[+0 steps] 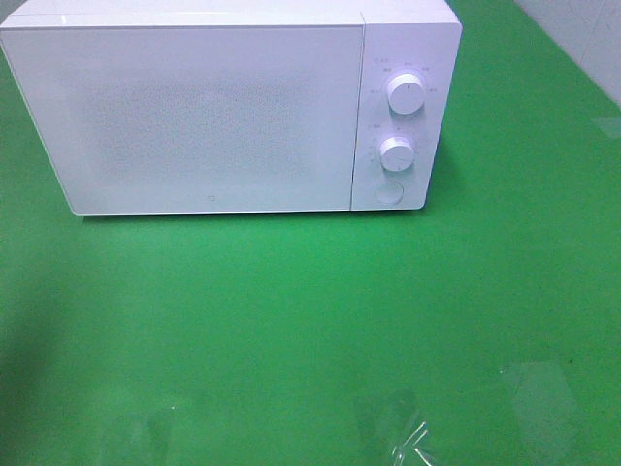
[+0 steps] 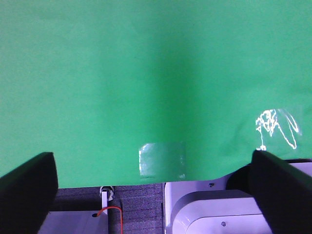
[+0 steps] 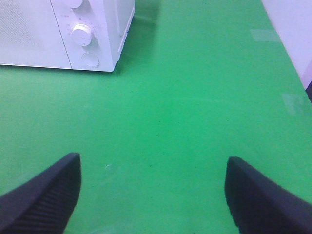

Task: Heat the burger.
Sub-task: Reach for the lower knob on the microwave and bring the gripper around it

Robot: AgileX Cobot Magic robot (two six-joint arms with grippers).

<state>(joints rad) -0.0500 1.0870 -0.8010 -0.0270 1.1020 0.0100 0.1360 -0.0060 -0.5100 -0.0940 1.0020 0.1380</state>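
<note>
Well short of the closed microwave (image 1: 228,107), the left hand (image 2: 152,158) and right hand (image 3: 153,161) hover spread, empty, likely leaving it room to open; burger unseen.

A closed white microwave (image 1: 194,107) stands on the green-covered table (image 1: 310,320).

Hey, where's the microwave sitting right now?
In the exterior high view the microwave stands at the back left of the green table, door shut, with its control panel at its right end.
</note>
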